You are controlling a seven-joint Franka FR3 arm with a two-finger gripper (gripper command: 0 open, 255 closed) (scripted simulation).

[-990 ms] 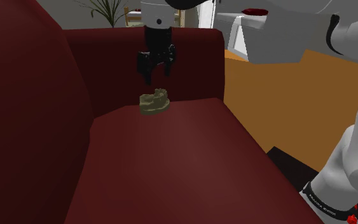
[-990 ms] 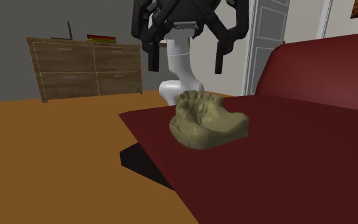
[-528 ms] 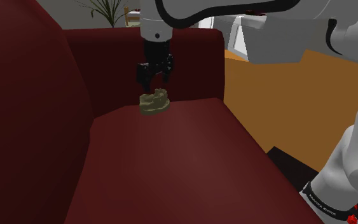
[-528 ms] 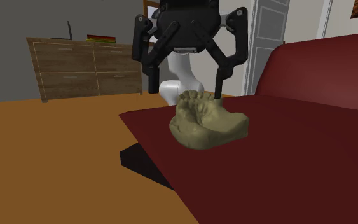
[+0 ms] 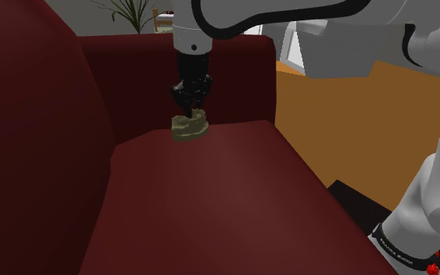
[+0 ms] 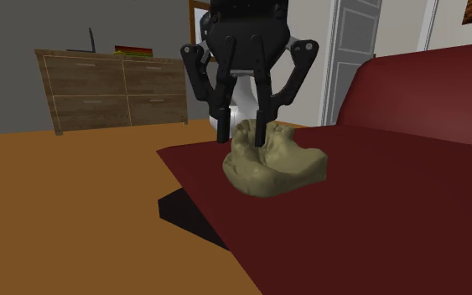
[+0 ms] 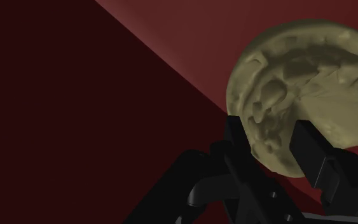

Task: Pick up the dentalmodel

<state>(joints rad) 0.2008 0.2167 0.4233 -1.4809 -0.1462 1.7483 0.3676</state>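
Observation:
The dental model (image 5: 189, 127) (image 6: 280, 164) is an olive-tan cast of a jaw with teeth, lying on the dark red sofa seat (image 5: 210, 195) near the far armrest (image 5: 234, 78). My black gripper (image 5: 189, 110) (image 6: 242, 139) has come down from above onto the side of the model nearer the seat's front edge. Its two fingers are shut on the model's toothed rim. In the wrist view the gripper (image 7: 269, 132) clasps the curved wall of the model (image 7: 311, 76) from both sides, and the model still rests on the cushion (image 7: 190, 44).
The sofa backrest (image 5: 23, 117) rises at the shoulder view's left. Beyond the seat's front edge (image 6: 200, 193) lies orange-brown floor (image 6: 66, 218). A wooden dresser (image 6: 112, 88) and a white door (image 6: 355, 50) stand behind the arm. A potted plant (image 5: 132, 12) shows past the armrest.
The gripper came down over the model with its fingers wide apart, then closed them onto the model's rim. The model has not moved on the cushion.

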